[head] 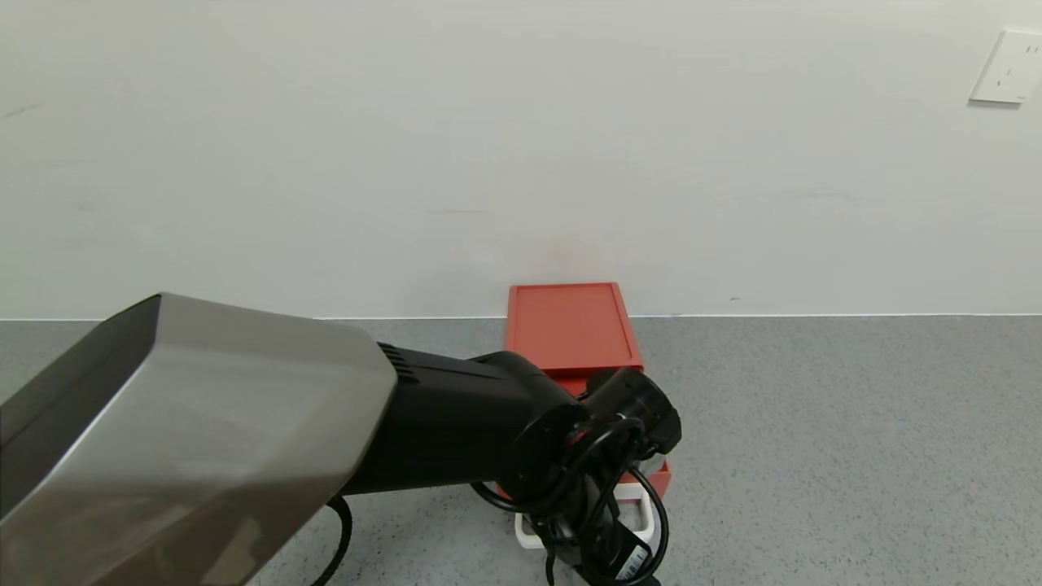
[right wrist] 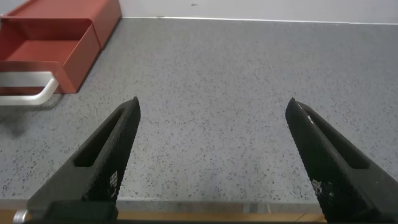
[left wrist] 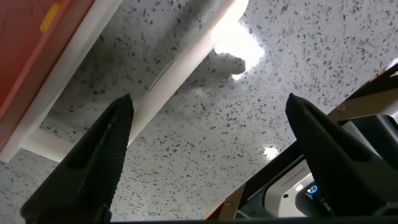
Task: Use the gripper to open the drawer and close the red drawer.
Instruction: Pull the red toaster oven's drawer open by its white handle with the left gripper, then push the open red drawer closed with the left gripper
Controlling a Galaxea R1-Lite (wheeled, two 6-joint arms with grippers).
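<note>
The orange-red drawer unit [head: 570,325] stands against the wall on the grey table. Its drawer [right wrist: 43,53] is pulled out toward me, with the white U-shaped handle [head: 645,521] at its front. My left gripper [left wrist: 208,102] is open and empty, hovering low over the table just in front of the handle [left wrist: 155,81], which lies beside one finger [left wrist: 106,149], not between the two. In the head view the gripper's body [head: 606,521] hides most of the drawer front. My right gripper [right wrist: 212,104] is open and empty, back near the table's front edge, to the right of the drawer.
The grey speckled table [head: 814,448] stretches to both sides of the unit. A white wall with an outlet [head: 1008,67] backs it. The table's front edge [right wrist: 186,214] and part of my base [left wrist: 348,180] show in the wrist views.
</note>
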